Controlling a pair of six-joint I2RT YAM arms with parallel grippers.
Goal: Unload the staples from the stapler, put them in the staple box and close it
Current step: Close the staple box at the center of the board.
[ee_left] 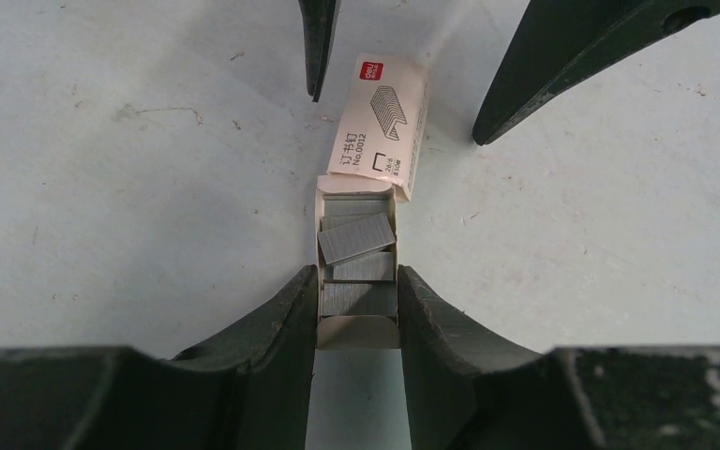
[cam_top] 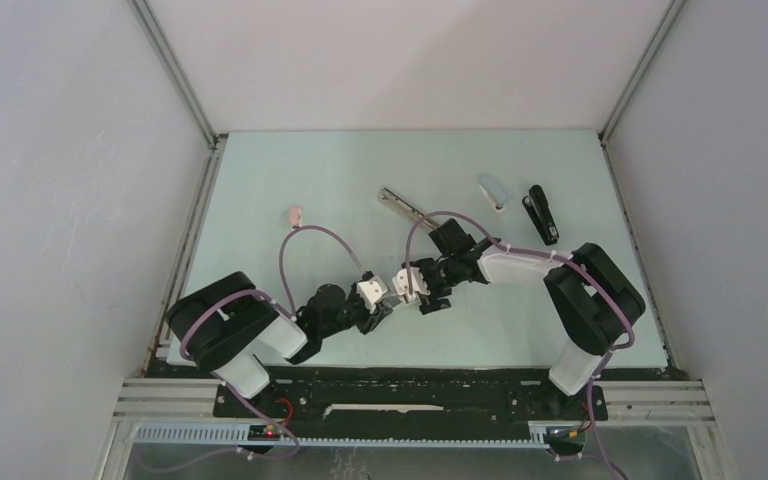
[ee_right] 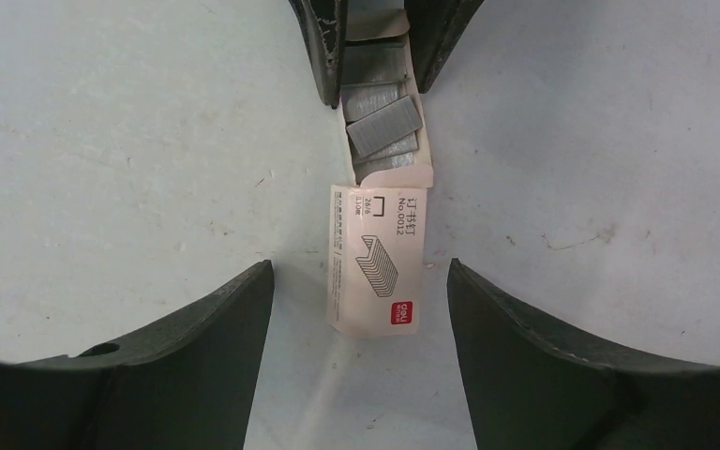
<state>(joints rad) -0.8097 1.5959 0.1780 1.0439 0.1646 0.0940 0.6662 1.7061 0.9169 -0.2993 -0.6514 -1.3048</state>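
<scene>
Clamping white cardboard tray [ee_left: 356, 334] of silvery-grey staple strips [ee_left: 356, 236] in left gripper [ee_left: 356, 281], with right gripper [ee_right: 359, 264] spread wide. Probably light, brittle, slick; best pinched edgewise

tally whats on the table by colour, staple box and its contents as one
pink item: 1
silvery item: 1
pale blue item: 1
black item: 1
white box: 1
total: 5
</scene>
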